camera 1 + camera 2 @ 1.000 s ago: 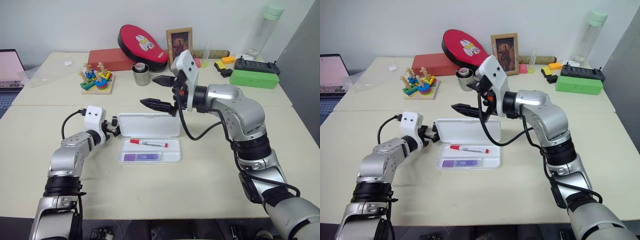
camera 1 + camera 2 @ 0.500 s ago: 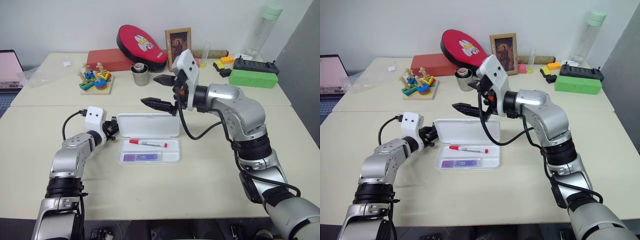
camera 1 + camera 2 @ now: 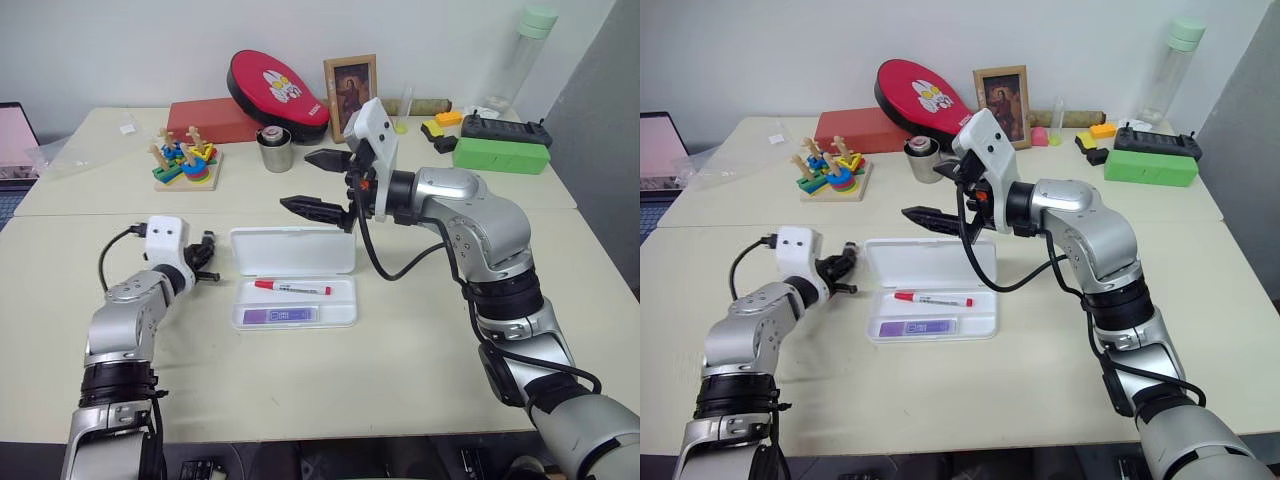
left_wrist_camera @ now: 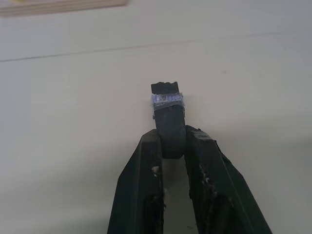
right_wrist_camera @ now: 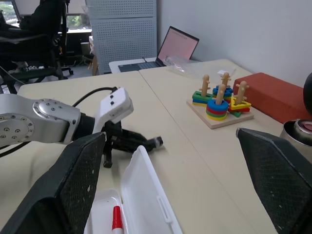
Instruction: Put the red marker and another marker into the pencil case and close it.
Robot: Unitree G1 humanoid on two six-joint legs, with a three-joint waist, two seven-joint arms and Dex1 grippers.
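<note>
Beside the open pencil case, the left pincer is now shut and withdrawn; the right pincer is held open.

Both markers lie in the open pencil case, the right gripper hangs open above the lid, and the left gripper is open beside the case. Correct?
Not quite: the left gripper is shut, as the left wrist view shows. The red marker and purple highlighter do lie in the open pencil case, with the right gripper open above its lid.

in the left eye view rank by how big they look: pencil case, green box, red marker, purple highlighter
1. pencil case
2. green box, though it sits farther back, so nearness shrinks it
3. red marker
4. purple highlighter, shorter but thicker, so close to the marker
</note>
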